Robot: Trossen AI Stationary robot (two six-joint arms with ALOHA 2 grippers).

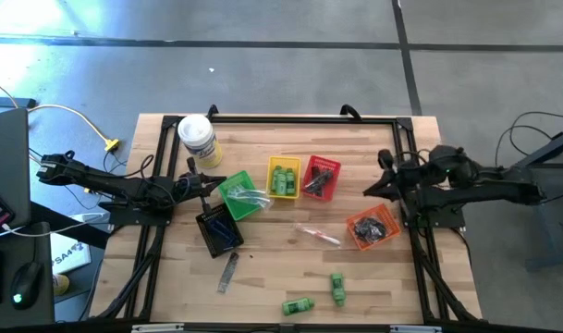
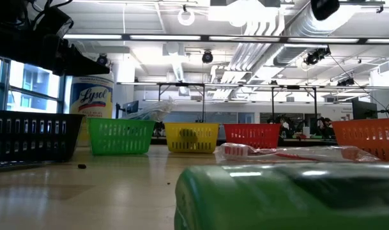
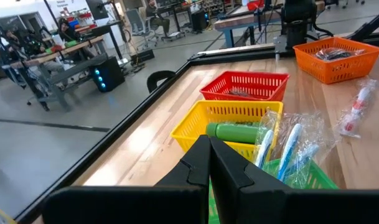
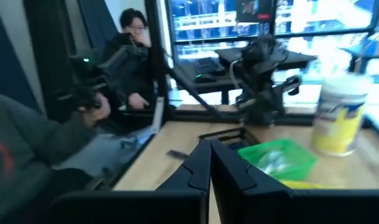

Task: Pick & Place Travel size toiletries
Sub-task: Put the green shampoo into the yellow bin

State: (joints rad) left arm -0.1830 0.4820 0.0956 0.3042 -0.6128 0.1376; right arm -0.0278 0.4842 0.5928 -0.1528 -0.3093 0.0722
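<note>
Left gripper [image 1: 210, 179] sits left of centre in the high view, beside the green basket [image 1: 241, 196], fingers pressed together on nothing, as its wrist view confirms [image 3: 209, 163]. Right gripper [image 1: 381, 181] is at the right of the high view, above the orange basket [image 1: 372, 227], fingers likewise pressed together and empty [image 4: 209, 163]. Toiletries lie scattered: two green mini bottles [image 1: 337, 288] [image 1: 298, 305] on bare wood at lower centre, a wrapped stick with a red end [image 1: 318, 235] at centre, a grey comb [image 1: 228, 272] at lower left of centre. More green bottles fill the yellow basket [image 1: 283, 178]; dark items lie in the red basket [image 1: 321, 178] and the orange one, too small to identify. Clear-wrapped sticks overhang the green basket; the black basket [image 1: 219, 231] holds dark blue pieces, indistinct. The white canister [image 1: 197, 139] stands at upper left of the table [image 1: 281, 277]. In the low view a green bottle [image 2: 290, 195] fills the foreground, cut off by the lower edge. The right wrist view shows a seated person [image 4: 132, 59] beyond the table, blurred.
</note>
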